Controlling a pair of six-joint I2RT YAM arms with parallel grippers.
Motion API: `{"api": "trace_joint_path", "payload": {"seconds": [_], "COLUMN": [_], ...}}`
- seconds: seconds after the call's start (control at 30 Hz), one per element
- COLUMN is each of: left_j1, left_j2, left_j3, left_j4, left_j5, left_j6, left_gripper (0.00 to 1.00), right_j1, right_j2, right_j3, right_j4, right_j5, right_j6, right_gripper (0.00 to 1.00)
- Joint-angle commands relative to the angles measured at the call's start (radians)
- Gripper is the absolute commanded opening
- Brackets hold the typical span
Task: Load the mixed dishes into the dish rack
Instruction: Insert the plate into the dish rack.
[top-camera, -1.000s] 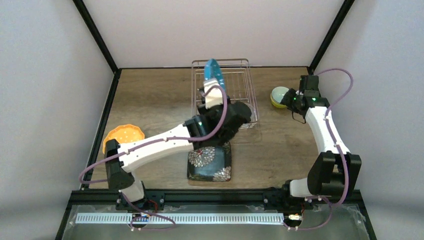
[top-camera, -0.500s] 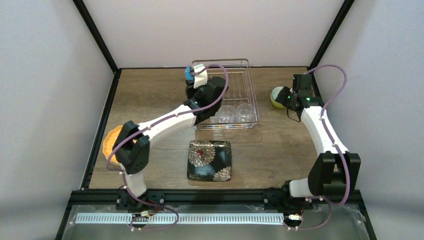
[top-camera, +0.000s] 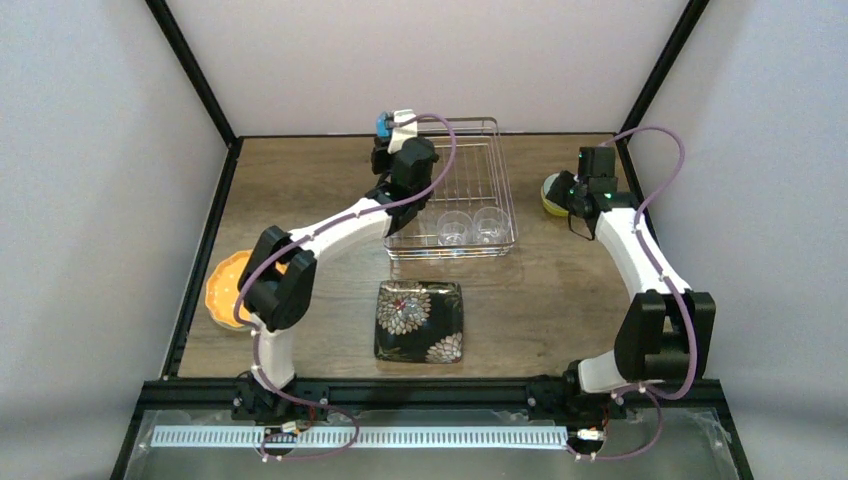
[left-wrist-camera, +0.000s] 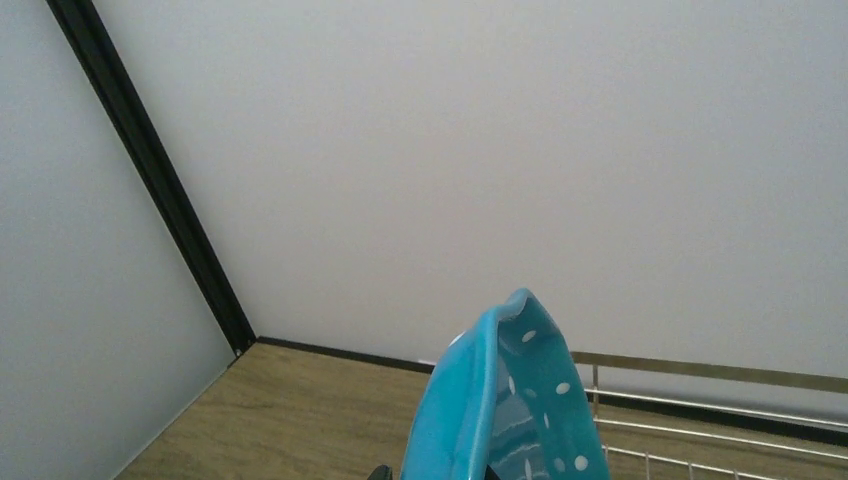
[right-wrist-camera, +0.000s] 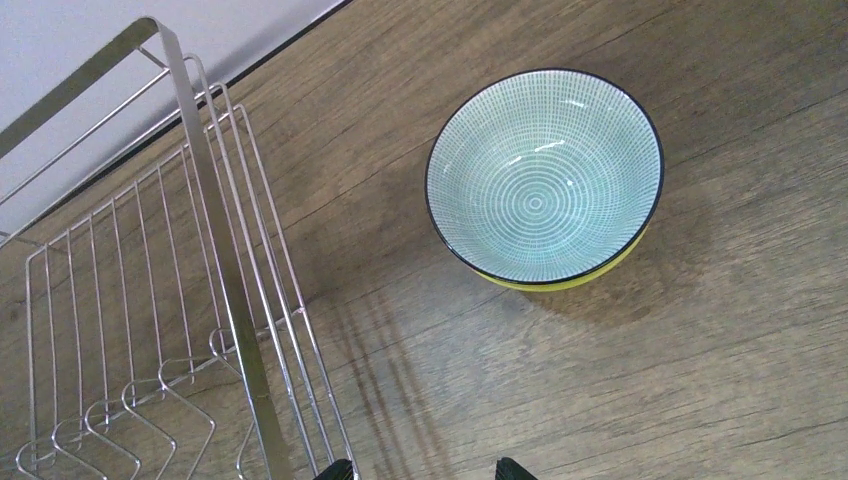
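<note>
A blue white-dotted plate (left-wrist-camera: 510, 410) stands on edge between the jaws of my left gripper (left-wrist-camera: 437, 472), which is shut on its lower rim. In the top view the blue plate (top-camera: 380, 125) hangs at the far left corner of the dish rack (top-camera: 502, 180), with the left gripper (top-camera: 388, 143) just in front of it. Two clear glass cups (top-camera: 453, 228) stand in the rack's near end. My right gripper (right-wrist-camera: 425, 470) is open and empty, above the wood between the rack's side (right-wrist-camera: 200, 300) and a mint bowl with a yellow-green outside (right-wrist-camera: 543, 175).
A black square floral plate (top-camera: 419, 320) lies on the table in front of the rack. An orange plate (top-camera: 222, 292) sits at the left edge, partly under the left arm's elbow. The enclosure's black frame and white walls stand close behind the rack.
My left arm has swung the blue plate from over the rack's middle back and left to its far left corner, uncovering the glass cups. The right gripper shifted slightly left over the bowl.
</note>
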Motion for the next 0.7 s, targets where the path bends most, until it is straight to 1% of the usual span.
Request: {"api": "trace_joint_path", "payload": {"seconds": [0.0, 0.3, 0.67], "left_j1": [0.024, 0.048, 0.075], "left_j2": [0.005, 0.051, 0.127], "left_j3": [0.055, -0.008, -0.021], "left_j4": [0.163, 0.345, 0.449], "left_j5": [0.04, 0.124, 0.177], "left_j6": [0.07, 0.245, 0.331], "left_gripper": [0.03, 0.03, 0.03], "right_j1": [0.003, 0.02, 0.028], "right_j2": [0.029, 0.051, 0.067], "right_j3": [-0.006, 0.014, 0.002], "right_j4": [0.033, 0.057, 0.079], "right_j5": [0.014, 0.023, 0.034], "right_j6": [0.004, 0.014, 0.014], "right_gripper": [0.83, 0.83, 0.83]}}
